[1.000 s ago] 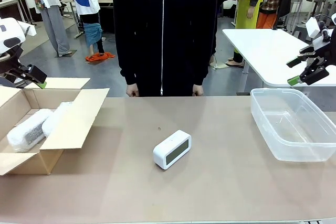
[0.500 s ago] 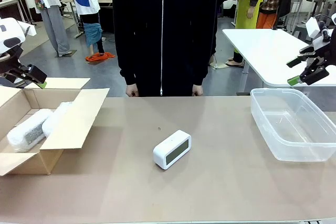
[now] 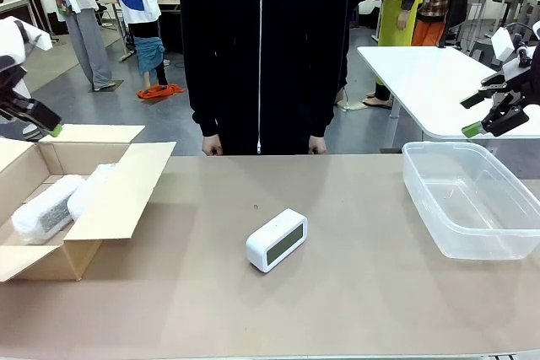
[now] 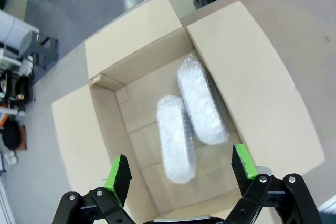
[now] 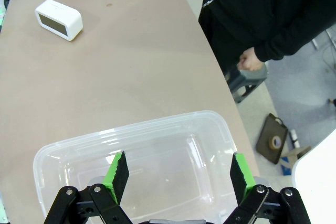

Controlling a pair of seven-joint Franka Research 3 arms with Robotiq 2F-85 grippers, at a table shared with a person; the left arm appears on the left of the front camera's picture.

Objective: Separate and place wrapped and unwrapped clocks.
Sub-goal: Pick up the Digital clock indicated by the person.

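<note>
Hovering, jaws spread and empty: left gripper [image 4: 181, 171] over brown cardboard box [image 4: 252, 77] holding two bubble-wrapped clocks [image 4: 176, 145], right gripper [image 5: 174, 174] over clear plastic tub [image 5: 136, 124]. Bare white rectangular clock [image 3: 277, 240] lying mid-table; likely needing grip squared across its narrow depth.

Cardboard box [image 3: 126, 181] (at left) and clear bin [image 3: 420, 185] run off the front view

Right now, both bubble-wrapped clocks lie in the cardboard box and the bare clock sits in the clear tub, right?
No. The bubble-wrapped clocks do lie in the cardboard box, but the bare clock sits on the table, outside the clear tub; the front view shows it.
</note>
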